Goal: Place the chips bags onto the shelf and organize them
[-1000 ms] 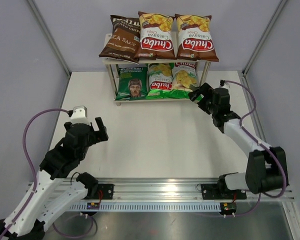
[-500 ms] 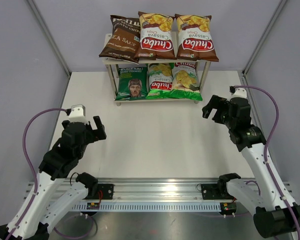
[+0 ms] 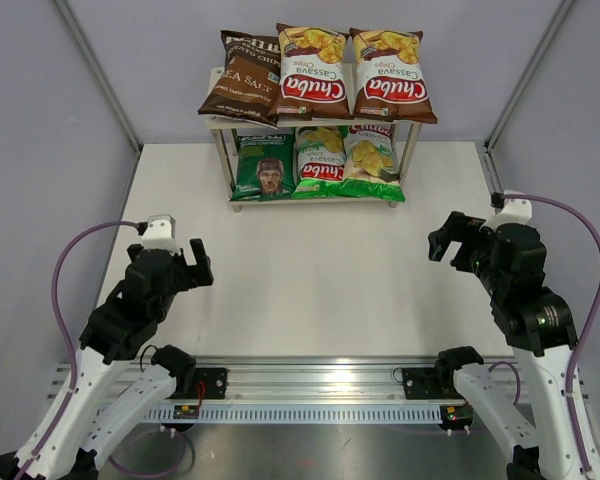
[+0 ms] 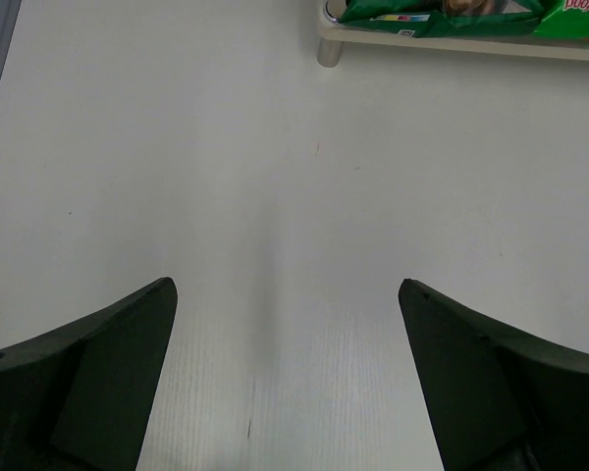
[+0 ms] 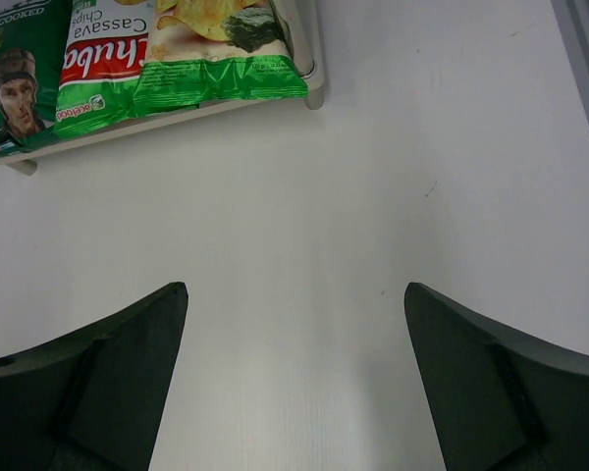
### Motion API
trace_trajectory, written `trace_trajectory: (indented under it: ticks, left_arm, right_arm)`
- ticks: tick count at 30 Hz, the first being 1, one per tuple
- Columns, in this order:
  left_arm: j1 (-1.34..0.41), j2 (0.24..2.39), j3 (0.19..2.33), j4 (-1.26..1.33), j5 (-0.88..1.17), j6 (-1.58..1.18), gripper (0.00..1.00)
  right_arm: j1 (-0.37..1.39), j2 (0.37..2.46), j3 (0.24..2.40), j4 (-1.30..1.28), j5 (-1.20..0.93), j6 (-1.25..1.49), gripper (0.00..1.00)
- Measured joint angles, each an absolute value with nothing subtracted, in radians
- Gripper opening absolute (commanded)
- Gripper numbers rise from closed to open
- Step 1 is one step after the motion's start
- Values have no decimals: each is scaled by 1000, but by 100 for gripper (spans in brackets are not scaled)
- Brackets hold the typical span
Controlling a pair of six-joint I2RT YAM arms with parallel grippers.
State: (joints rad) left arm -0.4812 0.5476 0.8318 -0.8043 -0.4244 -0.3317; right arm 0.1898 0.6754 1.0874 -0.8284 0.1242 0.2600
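1. Table point(image 3: 310, 260): a white top that bears the shelf at its far edge, with both arms standing on the near side of the shelf.
2. Shelf point(image 3: 223, 160): a two-tier rack of pale boards on thin silver legs. All six chips bags lie on it, three to a tier.
3. Left gripper point(image 3: 185, 265): it hangs well in front of the shelf and off to the shelf's left. It is released, jaws spread wide; its wrist view shows only white table between them, with the shelf's left foot at the top of that view.
4. Right gripper point(image 3: 455, 245): it hangs in front of the shelf and off to the shelf's right, apart from it. It too is released, jaws spread wide over the table.
5. Top tier of the shelf: the dark brown Kettle bag point(image 3: 242, 88) lies at the left end, slightly tilted and overhanging the front edge. The two brown-red Chuba bags point(image 3: 313, 85) point(image 3: 392, 88) lie side by side in the middle and at the right end.
6. Lower tier of the shelf: the dark green bag with a man's face point(image 3: 264, 166) lies at the left end. The two green Chuba bags point(image 3: 320, 160) point(image 3: 370, 160) lie next to it, touching or overlapping each other, and the right one juts past the front edge.
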Motion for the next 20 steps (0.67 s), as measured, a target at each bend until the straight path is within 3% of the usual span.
trace_trajectory:
  ticks: [8,20]
  left_arm:
    - [-480,484,817,-781,-394,-317,99]
    - [-480,472,809,-768,-388,-313,99]
  right_arm:
    - [191,559,1047,-851,124,243,100]
    - [192,554,1036,-850,123,238,99]
